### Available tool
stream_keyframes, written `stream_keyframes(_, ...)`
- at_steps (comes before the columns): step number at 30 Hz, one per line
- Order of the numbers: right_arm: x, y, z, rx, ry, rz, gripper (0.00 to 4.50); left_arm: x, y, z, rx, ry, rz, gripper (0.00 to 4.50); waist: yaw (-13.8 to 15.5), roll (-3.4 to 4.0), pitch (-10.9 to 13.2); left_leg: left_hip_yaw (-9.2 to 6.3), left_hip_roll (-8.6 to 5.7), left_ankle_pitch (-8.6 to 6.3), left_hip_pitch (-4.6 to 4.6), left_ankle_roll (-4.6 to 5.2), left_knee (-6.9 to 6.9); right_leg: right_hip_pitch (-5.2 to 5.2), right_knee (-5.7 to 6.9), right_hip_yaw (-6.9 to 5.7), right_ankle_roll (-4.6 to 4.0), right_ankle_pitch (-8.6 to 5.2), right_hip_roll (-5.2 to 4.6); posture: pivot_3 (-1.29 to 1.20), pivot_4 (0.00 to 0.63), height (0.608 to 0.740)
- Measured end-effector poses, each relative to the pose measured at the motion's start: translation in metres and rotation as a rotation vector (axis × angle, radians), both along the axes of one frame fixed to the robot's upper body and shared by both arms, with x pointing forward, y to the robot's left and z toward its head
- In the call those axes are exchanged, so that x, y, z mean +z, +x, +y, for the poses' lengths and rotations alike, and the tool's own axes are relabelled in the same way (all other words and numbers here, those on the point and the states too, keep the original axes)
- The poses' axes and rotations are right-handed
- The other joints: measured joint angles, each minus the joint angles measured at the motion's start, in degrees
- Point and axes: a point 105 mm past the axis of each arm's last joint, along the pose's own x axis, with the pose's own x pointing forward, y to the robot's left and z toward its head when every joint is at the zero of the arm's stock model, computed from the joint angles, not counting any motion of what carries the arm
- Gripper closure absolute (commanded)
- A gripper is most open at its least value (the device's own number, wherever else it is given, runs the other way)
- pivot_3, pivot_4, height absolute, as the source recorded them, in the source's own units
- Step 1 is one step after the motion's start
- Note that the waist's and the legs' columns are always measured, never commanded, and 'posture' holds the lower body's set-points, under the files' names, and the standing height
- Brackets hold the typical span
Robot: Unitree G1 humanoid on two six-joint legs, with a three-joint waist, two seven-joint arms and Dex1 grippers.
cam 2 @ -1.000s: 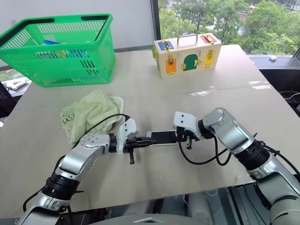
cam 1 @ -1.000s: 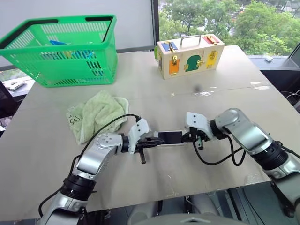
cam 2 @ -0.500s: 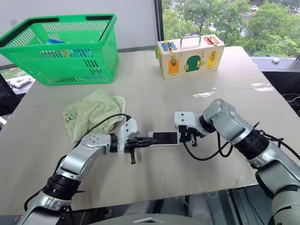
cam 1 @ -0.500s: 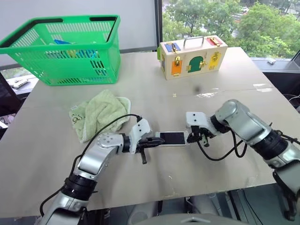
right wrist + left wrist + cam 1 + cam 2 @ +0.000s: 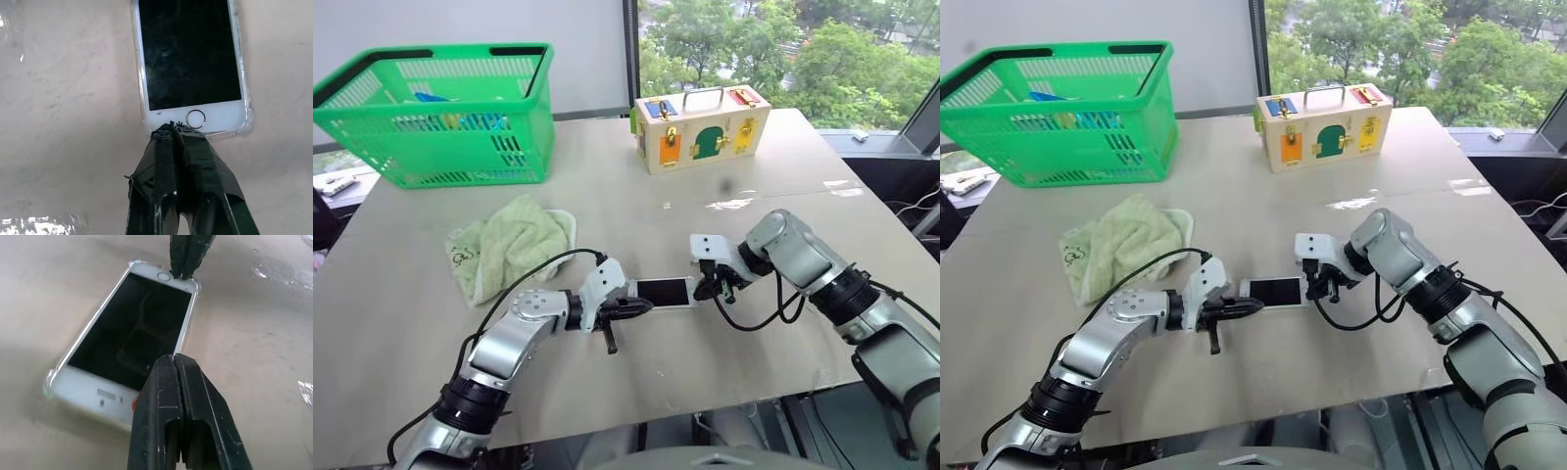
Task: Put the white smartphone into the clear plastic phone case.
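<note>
- The white smartphone [image 5: 665,292] lies in the clear plastic phone case [image 5: 248,115], near the middle of the table [image 5: 607,186].
- The left gripper [image 5: 639,306] and right gripper [image 5: 706,290], both pinched shut and empty, press its two ends.
- Pushing too hard could slide it or pop a corner out.

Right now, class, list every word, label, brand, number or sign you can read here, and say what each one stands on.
None can be read.
Green cloth: a dark printed mark near one corner, too small to read.
White smartphone: a plain ring on its round button, no writing; the screen is dark.
Wooden box: coloured panels and metal latches, no lettering visible.
Green basket: the items inside are too small to read.
</note>
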Motion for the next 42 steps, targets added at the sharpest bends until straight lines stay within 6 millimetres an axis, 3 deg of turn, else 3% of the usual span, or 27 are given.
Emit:
stream_keyframes(4,0.007,-0.006,0.004,-0.092,0.154,-0.052,4.45,0.005,0.003,-0.005,0.006,-0.051,-0.014,4.50,-0.79,0.04,0.23,-0.09,0.19,-0.03,-0.40,-0.12,0.01,-1.01,0.18,-0.35,-0.09,0.08,0.04,0.00,0.150,0.740)
stream_keyframes(7,0.014,-0.015,0.005,-0.142,0.275,-0.086,4.45,0.011,0.009,-0.003,0.030,-0.091,-0.020,4.50,-0.73,0.92,1.06,-0.02,0.15,0.22,-1.35,-0.06,0.13,-2.02,0.29,-0.43,-0.45,0.64,0.03,0.00,0.150,0.740)
stream_keyframes(10,0.018,-0.022,0.004,-0.173,0.336,-0.123,4.45,0.019,0.013,-0.003,0.057,-0.149,-0.019,4.50,-0.49,1.00,1.69,-0.06,0.15,0.37,-1.67,-0.45,0.20,-2.38,0.45,-0.47,-0.76,0.81,0.05,0.00,0.150,0.740)
stream_keyframes(12,0.022,-0.023,-0.001,-0.225,0.384,-0.160,4.02,0.027,0.018,-0.002,0.100,-0.213,-0.024,4.50,-0.03,1.01,2.17,-0.02,0.09,0.36,-1.94,-0.47,0.32,-2.56,0.38,-0.43,-0.78,0.81,0.01,0.00,0.150,0.740)
stream_keyframes(15,0.041,-0.021,-0.015,-0.305,0.465,-0.245,2.92,0.045,0.025,0.005,0.153,-0.296,-0.050,3.64,0.70,0.95,2.55,-0.03,-0.02,0.35,-2.54,-0.48,0.77,-2.92,0.39,-0.44,-0.79,0.85,-0.01,0.00,0.150,0.740)
stream_keyframes(21,0.062,-0.036,-0.051,-0.427,0.525,-0.357,0.06,0.072,0.024,0.023,0.181,-0.385,-0.077,0.84,1.97,0.85,3.06,0.01,-0.06,0.24,-2.59,-0.36,0.94,-2.82,0.23,-0.44,-0.77,0.84,-0.02,0.00,0.150,0.740)
stream_keyframes(23,0.064,-0.041,-0.065,-0.475,0.521,-0.376,0.00,0.074,0.021,0.031,0.195,-0.374,-0.079,0.02,2.07,0.86,3.18,0.03,-0.04,0.24,-2.58,-0.36,0.95,-2.81,0.23,-0.44,-0.77,0.84,-0.02,0.00,0.150,0.740)
stream_keyframes(29,0.066,-0.066,-0.107,-0.623,0.494,-0.407,0.00,0.074,0.004,0.052,0.225,-0.338,-0.061,0.02,2.05,0.83,3.35,0.10,0.03,0.22,-2.53,-0.32,0.96,-2.77,0.25,-0.44,-0.75,0.83,0.01,0.00,0.150,0.740)
stream_keyframes(36,0.066,-0.089,-0.136,-0.715,0.453,-0.412,0.00,0.065,-0.012,0.081,0.295,-0.259,-0.034,0.02,2.13,0.83,3.38,0.16,0.09,0.08,-2.49,-0.06,1.12,-2.70,0.33,-0.45,-0.63,0.82,0.02,0.00,0.150,0.740)
stream_keyframes(42,0.060,-0.093,-0.151,-0.771,0.442,-0.416,0.00,0.058,-0.025,0.097,0.372,-0.230,-0.011,0.02,2.11,0.80,3.40,0.28,0.12,0.07,-2.44,-0.04,1.26,-2.69,0.48,-0.39,-0.64,0.80,0.00,0.00,0.150,0.740)
